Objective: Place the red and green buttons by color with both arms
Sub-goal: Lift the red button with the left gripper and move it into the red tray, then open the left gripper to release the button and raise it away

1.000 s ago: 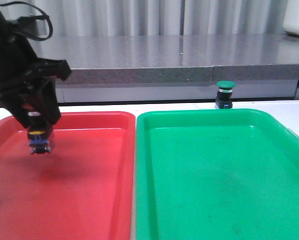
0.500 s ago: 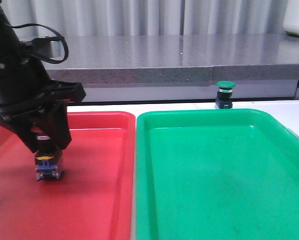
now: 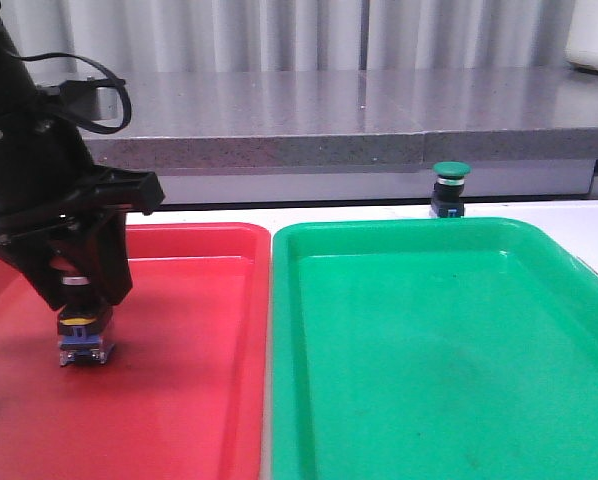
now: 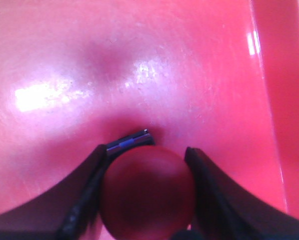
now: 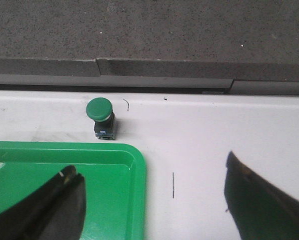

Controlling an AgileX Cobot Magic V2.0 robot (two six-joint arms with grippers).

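The left end effector [image 3: 82,322] is clamped on the red button [image 4: 148,191], its base low over or touching the red tray [image 3: 194,400]; releasing off-level could tip it; the right end effector [image 5: 154,200], spread wide, holds nothing; the green button [image 3: 450,189] stands on the bench [image 5: 214,130] just behind the green tray [image 3: 429,350].

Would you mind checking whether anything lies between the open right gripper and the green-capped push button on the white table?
A corner of the green tray does: the right gripper is open, and that corner and bare white table separate it from the green-capped push button standing beyond the green plastic tray.
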